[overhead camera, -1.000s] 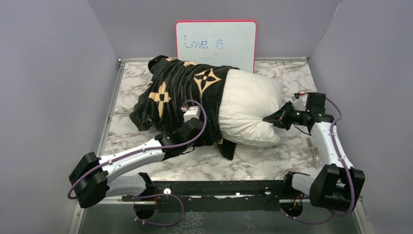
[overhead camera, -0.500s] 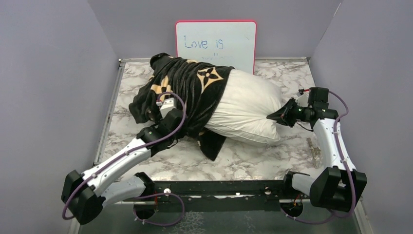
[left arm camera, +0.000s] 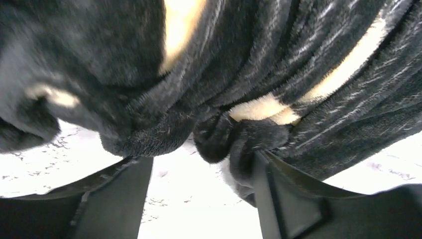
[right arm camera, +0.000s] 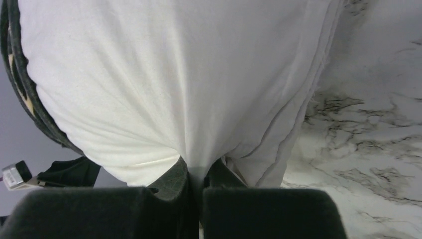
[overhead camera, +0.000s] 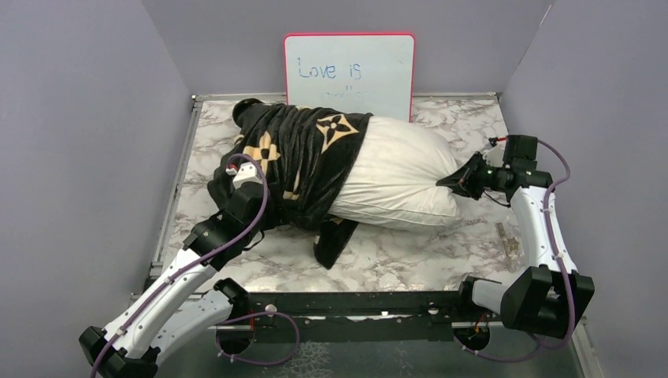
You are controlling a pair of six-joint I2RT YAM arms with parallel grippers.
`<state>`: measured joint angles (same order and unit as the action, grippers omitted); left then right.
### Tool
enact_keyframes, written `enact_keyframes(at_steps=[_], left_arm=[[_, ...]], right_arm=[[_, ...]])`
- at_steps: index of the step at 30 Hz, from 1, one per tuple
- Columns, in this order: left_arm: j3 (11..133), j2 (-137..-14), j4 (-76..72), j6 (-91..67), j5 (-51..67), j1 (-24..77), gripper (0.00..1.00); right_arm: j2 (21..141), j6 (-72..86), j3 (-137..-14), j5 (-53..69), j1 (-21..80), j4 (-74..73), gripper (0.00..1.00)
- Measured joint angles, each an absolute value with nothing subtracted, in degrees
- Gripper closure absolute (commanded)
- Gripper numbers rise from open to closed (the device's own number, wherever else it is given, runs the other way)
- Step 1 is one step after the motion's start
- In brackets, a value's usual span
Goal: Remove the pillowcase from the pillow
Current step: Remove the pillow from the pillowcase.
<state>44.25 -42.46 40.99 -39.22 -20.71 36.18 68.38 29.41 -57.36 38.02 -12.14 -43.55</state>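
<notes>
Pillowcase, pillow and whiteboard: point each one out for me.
pillowcase (overhead camera: 303, 165), top view, on its black middle.
pillow (overhead camera: 398, 173), top view, on its bare white middle.
whiteboard (overhead camera: 370, 87), top view, on its white face.

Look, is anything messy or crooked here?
Yes. The pillowcase is only half on. It sits bunched and wrinkled over the left end of the pillow, and the pillow's white right end pokes out bare. One dark flap trails down onto the table at the front.
</notes>
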Motion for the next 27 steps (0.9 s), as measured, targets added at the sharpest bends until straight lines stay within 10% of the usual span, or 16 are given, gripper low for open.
enact_keyframes(at_steps=[14,23,27], left_arm=[[52.42,-53.43,43.53,-35.22,-24.45,35.29,0.15],[53.39,-62.54,42.72,-32.58,-26.17,32.05,0.87],[53.39,-60.49,42.65,-31.79,-26.22,28.4,1.0]], right_arm=[[67.44,27.94,-57.39,33.28,-13.19,-43.57,1.0],[67.44,27.75,-57.39,32.93,-13.19,-43.81,0.99],[67.61,27.75,-57.43,32.67,-13.19,-43.88,0.99]])
